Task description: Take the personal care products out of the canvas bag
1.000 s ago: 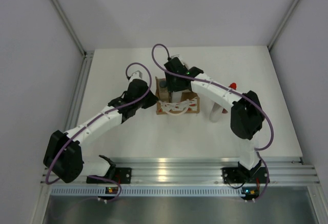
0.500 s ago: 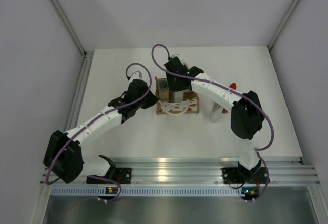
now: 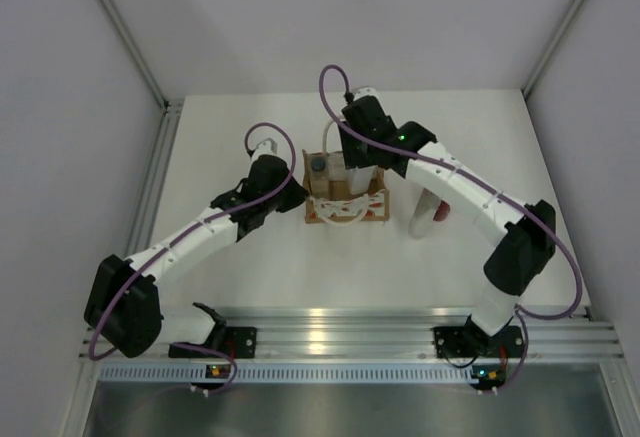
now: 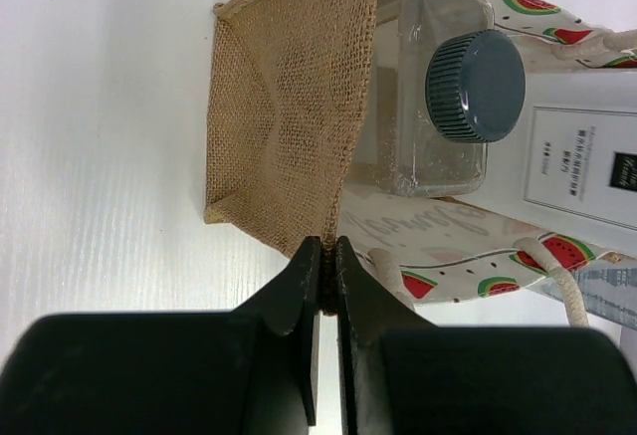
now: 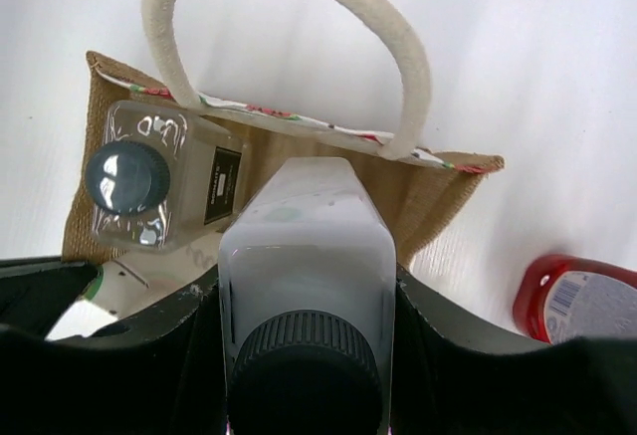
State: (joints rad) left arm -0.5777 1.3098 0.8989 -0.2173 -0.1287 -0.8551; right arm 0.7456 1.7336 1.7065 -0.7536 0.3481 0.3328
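The left pincer [image 4: 320,261] is clamped tight on the canvas bag [image 4: 289,116], at the burlap edge on its 9 o'clock side. The bag sits mid-way across the desk [image 3: 250,257]. One dark-capped clear bottle [image 5: 139,181] stands inside. The right pincer [image 5: 305,306], partly open, grips a white bottle [image 5: 304,226] above the bag's mouth. At the bag's 3 o'clock lie the pale tube [image 3: 420,219] and the red bottle [image 5: 577,301].

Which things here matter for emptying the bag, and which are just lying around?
Job: canvas bag; gripped white bottle; clear bottle in the bag; red bottle; pale tube.
Just there: aluminium rail; purple cables.
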